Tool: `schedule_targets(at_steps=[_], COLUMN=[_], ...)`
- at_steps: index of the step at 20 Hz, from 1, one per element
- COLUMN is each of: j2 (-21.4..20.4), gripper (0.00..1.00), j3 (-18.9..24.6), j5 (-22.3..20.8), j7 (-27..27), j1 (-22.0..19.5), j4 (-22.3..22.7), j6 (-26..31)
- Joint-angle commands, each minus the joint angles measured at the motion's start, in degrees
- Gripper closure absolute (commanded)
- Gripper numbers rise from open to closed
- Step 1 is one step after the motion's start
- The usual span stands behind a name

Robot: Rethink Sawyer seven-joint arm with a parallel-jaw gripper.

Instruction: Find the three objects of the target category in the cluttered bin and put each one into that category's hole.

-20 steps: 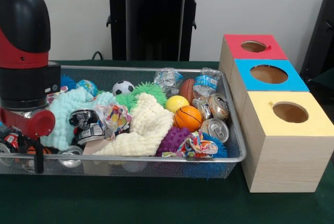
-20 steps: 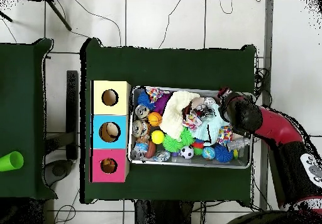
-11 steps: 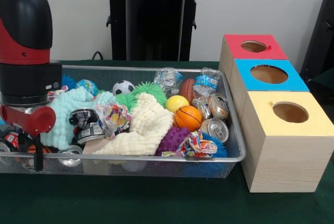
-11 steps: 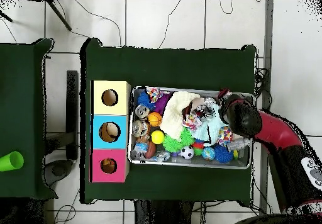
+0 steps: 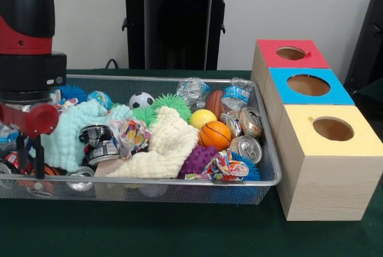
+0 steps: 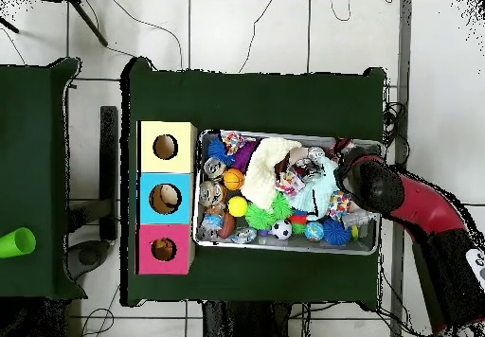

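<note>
Silver wire-mesh bin (image 5: 263, 180) on the dark green table (image 5: 179, 233) is packed full. At its end beside the three wooden boxes lie crushed metal cans (image 5: 247, 147), crumpled clear plastic bottles (image 5: 237, 93), a small orange basketball (image 5: 215, 135) and a yellow ball (image 5: 202, 117). Toward the middle of the bin, a cream knitted cloth (image 5: 164, 149) and a mint-green fluffy cloth (image 5: 75, 134) cover what is under them, and a small soccer ball (image 5: 141, 100) sits by the far wall.

At the other end of the bin, the red and black arm (image 5: 27, 47) stands over the clutter; the gripper (image 5: 29, 158) reaches down among cans there. Its thin dark fingers (image 5: 39, 156) are apart, but I cannot tell if they hold anything.

Only the overhead view shows something lying inside the hole of the blue-topped box (image 6: 165, 199); the yellow-topped box (image 6: 166, 147) looks dark inside, and the red-topped box (image 6: 164, 249) shows something colourful inside. The same view hides the gripper under the arm (image 6: 398, 196).
</note>
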Motion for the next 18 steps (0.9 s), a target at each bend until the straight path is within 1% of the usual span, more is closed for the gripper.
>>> schedule_targets(at_steps=[1, 4, 6, 10, 15, 18], j2=[-2.61, -3.06, -2.25, -0.03, 0.54, 1.79], gripper=[0.0, 0.0, 0.0, 0.0, 0.0, 0.0], j3=[2.11, 2.14, 1.79, -0.04, -2.12, -3.8], j5=[1.41, 2.06, 1.7, -0.21, -1.95, -2.52], j7=[-0.79, -0.76, -0.25, 2.33, 4.85, 6.18], j1=[-2.21, -1.87, -1.29, 0.43, 1.98, 3.45], j4=[8.05, 7.61, 7.17, 7.27, 9.34, 9.4], j6=[8.34, 9.86, 8.99, 3.48, -2.09, -5.24])
